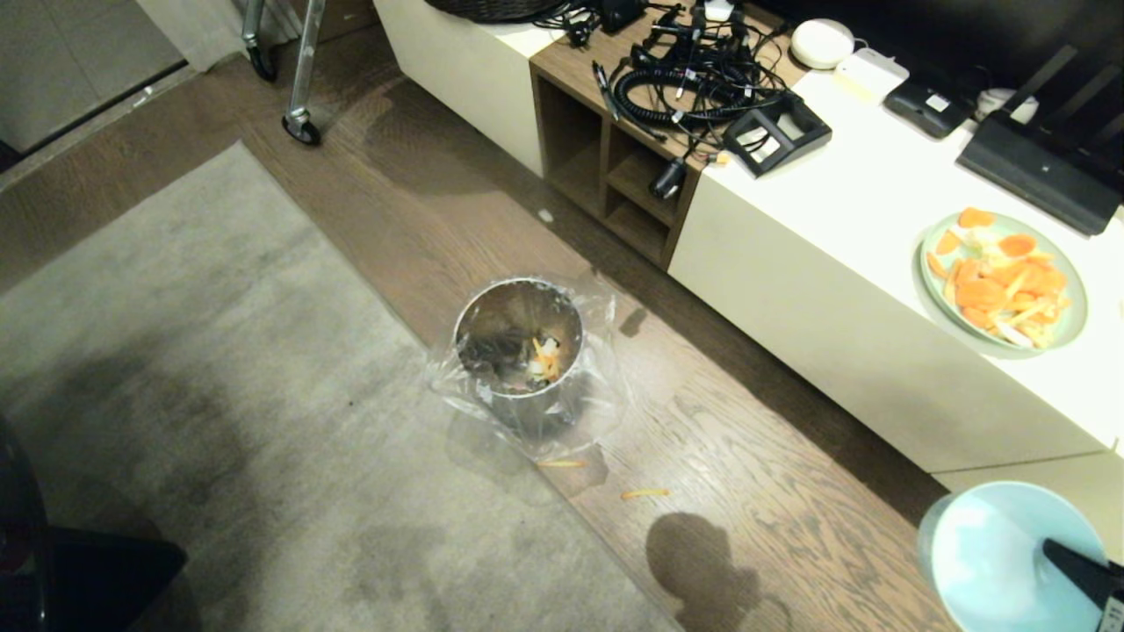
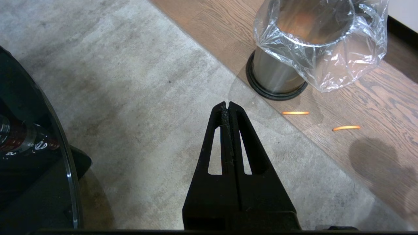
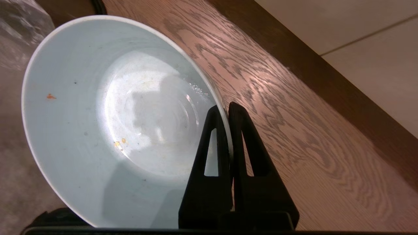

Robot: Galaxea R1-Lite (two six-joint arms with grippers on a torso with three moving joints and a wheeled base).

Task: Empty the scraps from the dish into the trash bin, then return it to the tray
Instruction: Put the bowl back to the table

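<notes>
The dish [image 1: 992,570], a white bowl, hangs over the wood floor at the lower right of the head view. My right gripper [image 1: 1054,551] is shut on its rim. In the right wrist view the dish [image 3: 98,130] holds only a few orange specks, with one finger of the right gripper [image 3: 227,107] inside the rim and one outside. The steel trash bin [image 1: 518,351] with its clear liner stands at the rug's edge, and scraps [image 1: 544,355] lie inside it. Two orange strips [image 1: 645,493] lie on the floor beside the bin. My left gripper [image 2: 227,104] is shut and empty over the rug, short of the trash bin [image 2: 277,75]. The tray is out of view.
A pale green plate [image 1: 1073,329] heaped with orange slices sits on the white cabinet [image 1: 834,263] to the right. Cables and devices [image 1: 694,70] crowd its far end. A grey rug [image 1: 219,395] covers the left floor. A dark glass table edge [image 2: 70,169] is close on the left.
</notes>
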